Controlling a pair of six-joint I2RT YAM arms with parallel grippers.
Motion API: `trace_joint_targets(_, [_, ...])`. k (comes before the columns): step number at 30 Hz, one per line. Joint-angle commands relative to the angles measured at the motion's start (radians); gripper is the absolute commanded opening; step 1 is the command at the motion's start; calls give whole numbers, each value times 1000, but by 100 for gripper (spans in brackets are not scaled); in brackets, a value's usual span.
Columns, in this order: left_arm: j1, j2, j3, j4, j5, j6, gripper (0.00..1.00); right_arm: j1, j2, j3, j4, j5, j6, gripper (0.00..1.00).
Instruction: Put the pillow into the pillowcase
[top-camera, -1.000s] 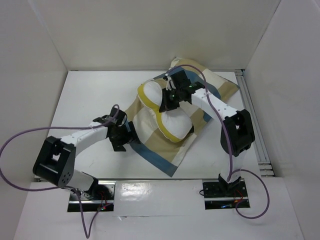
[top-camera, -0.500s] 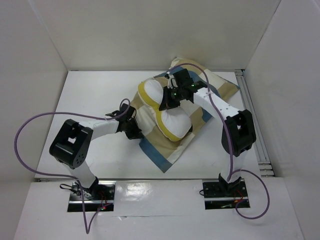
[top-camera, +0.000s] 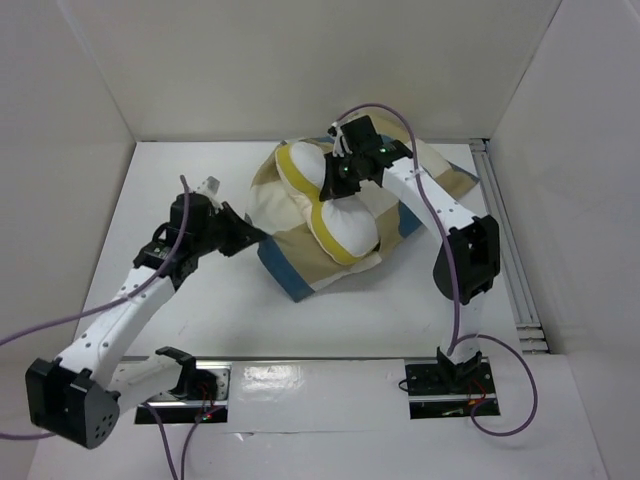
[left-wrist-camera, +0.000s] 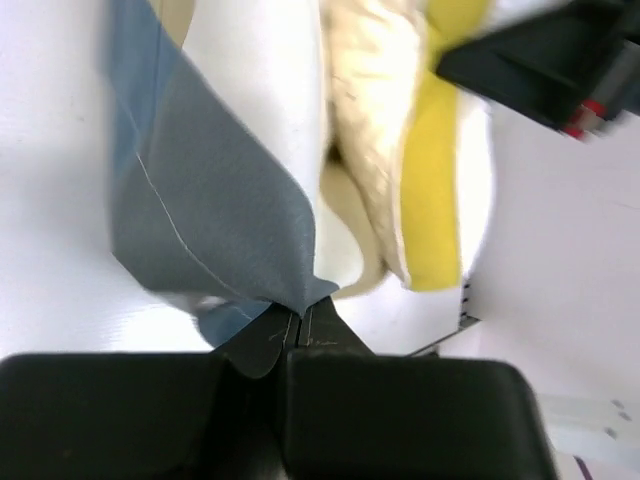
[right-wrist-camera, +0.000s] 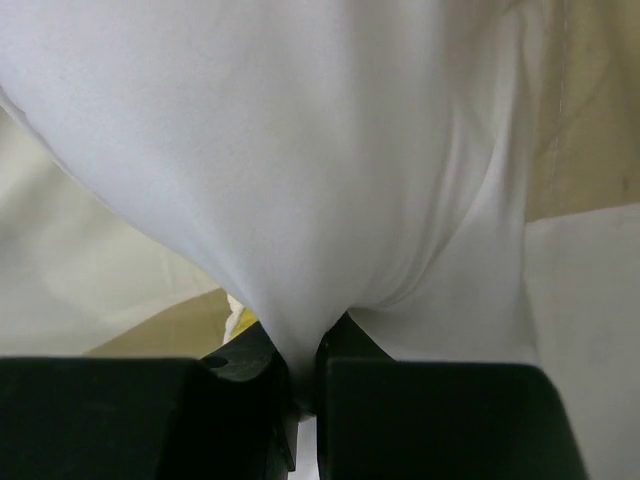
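Note:
The white pillow (top-camera: 345, 230) with yellow piping lies bunched at the back middle, partly on the checked pillowcase (top-camera: 300, 275). My left gripper (top-camera: 260, 236) is shut on the pillowcase's left edge and holds it lifted. In the left wrist view the jaws (left-wrist-camera: 300, 318) pinch a blue corner of the pillowcase (left-wrist-camera: 200, 200), with the pillow (left-wrist-camera: 370, 120) behind it. My right gripper (top-camera: 334, 188) is shut on the pillow's pinched middle. In the right wrist view white pillow (right-wrist-camera: 300, 150) fabric runs down into the shut gripper (right-wrist-camera: 305, 375), with tan pillowcase (right-wrist-camera: 590, 120) at the right.
White walls enclose the white table (top-camera: 180, 180) on three sides. A metal rail (top-camera: 512, 260) runs along the right edge. Purple cables loop from both arms, the left one (top-camera: 100, 315) low over the near left table.
My left gripper has shut on the pillowcase's edge and lifted it up and toward the back, bunching the cloth toward the pillow. The right gripper has carried the pillow slightly toward the back.

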Motion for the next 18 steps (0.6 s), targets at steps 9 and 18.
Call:
trace_joint_targets(9, [70,16,404,-18,327,13,0,-3,149,693,-195,414,-98,0])
trace_joint_targets(18, [125,5,684,-57,412,44,0,91,151,350,-100,475,-89,0])
